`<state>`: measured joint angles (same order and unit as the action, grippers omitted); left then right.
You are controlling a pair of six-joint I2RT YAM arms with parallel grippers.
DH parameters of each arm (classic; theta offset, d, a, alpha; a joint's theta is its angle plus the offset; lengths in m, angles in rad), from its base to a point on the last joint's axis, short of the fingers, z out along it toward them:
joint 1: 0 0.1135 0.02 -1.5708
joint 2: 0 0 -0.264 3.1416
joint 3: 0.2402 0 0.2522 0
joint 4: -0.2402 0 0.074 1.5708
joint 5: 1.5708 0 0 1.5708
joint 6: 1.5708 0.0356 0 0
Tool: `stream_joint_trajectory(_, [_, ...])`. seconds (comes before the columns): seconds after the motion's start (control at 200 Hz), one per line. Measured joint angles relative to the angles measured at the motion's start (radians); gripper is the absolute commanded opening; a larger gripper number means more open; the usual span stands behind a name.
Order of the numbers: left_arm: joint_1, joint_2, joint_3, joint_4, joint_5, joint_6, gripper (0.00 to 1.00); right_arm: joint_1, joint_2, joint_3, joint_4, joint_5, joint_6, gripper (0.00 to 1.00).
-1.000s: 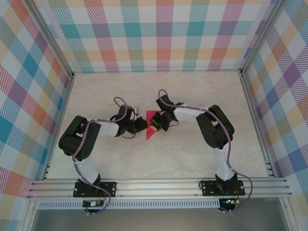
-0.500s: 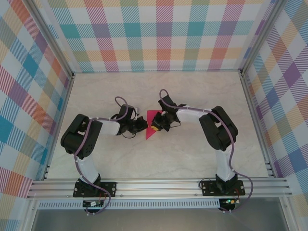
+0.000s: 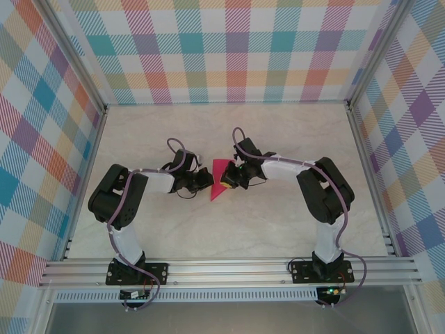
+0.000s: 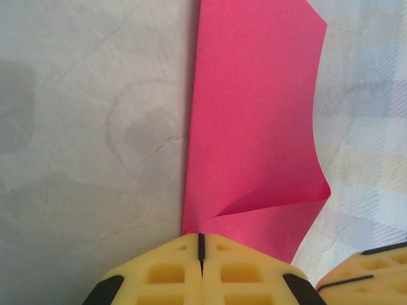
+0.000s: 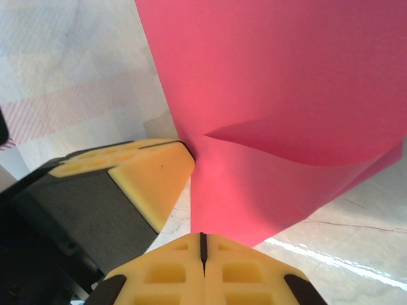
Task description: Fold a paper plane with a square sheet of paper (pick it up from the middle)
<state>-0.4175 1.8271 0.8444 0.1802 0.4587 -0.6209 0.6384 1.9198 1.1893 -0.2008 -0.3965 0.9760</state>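
Note:
The square sheet of paper [image 3: 218,185] is magenta-pink and folded over, at the middle of the table between both grippers. My left gripper [image 3: 207,180] is shut on its left edge; in the left wrist view the sheet [image 4: 254,121] rises from the closed jaws [image 4: 201,236] with a curled layer. My right gripper [image 3: 227,179] is shut on the other edge, where the paper [image 5: 280,101] bows up and away from its tips [image 5: 203,236]. The left gripper's yellow fingers [image 5: 149,175] sit just beside it, nearly touching.
The pale marble-look tabletop [image 3: 229,229] is walled by checked panels [image 3: 229,56] at the back and both sides, with an aluminium rail [image 3: 229,268] along the near edge. Both arms bend inward toward the centre.
The right arm's elbow has swung out to the right while its gripper stayed at the paper. The left jaws closed the last small bit. The paper has barely shifted.

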Motion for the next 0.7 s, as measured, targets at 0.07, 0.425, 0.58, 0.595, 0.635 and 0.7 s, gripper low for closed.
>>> stream_joint_trajectory(0.07, [-0.001,0.002,0.005,-0.007,-0.004,0.0,0.05,0.001,0.003,0.0,0.006,-0.012,-0.013,0.05])
stream_joint_trajectory(0.425, [-0.006,0.002,0.022,-0.044,-0.02,0.0,0.04,0.001,0.091,-0.007,0.045,-0.036,-0.043,0.04])
stream_joint_trajectory(0.58, [-0.006,0.002,0.024,-0.048,-0.026,0.0,0.04,0.001,0.092,-0.011,0.058,-0.04,-0.054,0.04])
stream_joint_trajectory(0.595, [-0.006,0.002,0.024,-0.048,-0.026,0.0,0.04,0.001,0.092,-0.012,0.06,-0.04,-0.055,0.04])
stream_joint_trajectory(0.635, [-0.006,0.002,0.024,-0.048,-0.028,0.0,0.04,0.001,0.09,-0.016,0.068,-0.042,-0.059,0.05])
stream_joint_trajectory(0.7, [-0.006,0.002,0.024,-0.048,-0.03,0.0,0.04,0.002,0.084,-0.032,0.092,-0.043,-0.066,0.05])
